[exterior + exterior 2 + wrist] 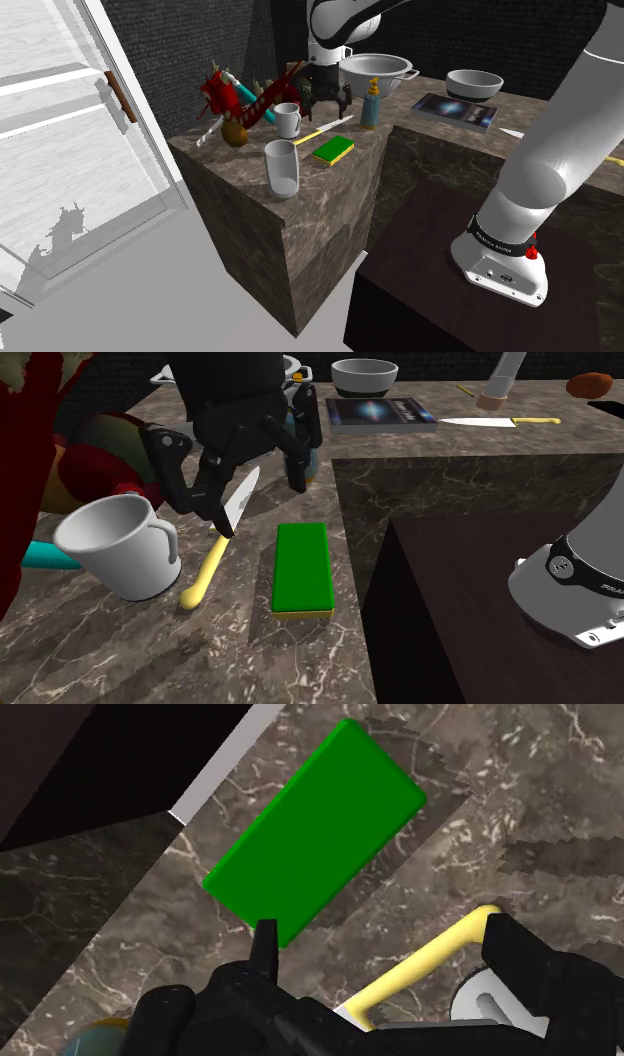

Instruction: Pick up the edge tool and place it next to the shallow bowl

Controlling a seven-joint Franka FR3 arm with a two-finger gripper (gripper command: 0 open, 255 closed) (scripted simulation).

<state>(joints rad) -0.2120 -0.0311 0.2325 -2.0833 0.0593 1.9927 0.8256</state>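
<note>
The edge tool is a knife with a yellow handle and a pale blade. It lies on the marble counter between a white mug and a green sponge. My gripper hangs just over the knife where blade meets handle, open, a finger on either side and nothing clasped. In the wrist view the gripper looks down on the yellow handle beside the sponge. From the shoulder view the gripper is above the knife. The shallow bowl stands further back on the counter.
A second yellow-handled knife lies by a dark book near the shallow bowl. A two-handled bowl, a bottle, a glass and red and teal clutter crowd the counter. The dark stand sits below.
</note>
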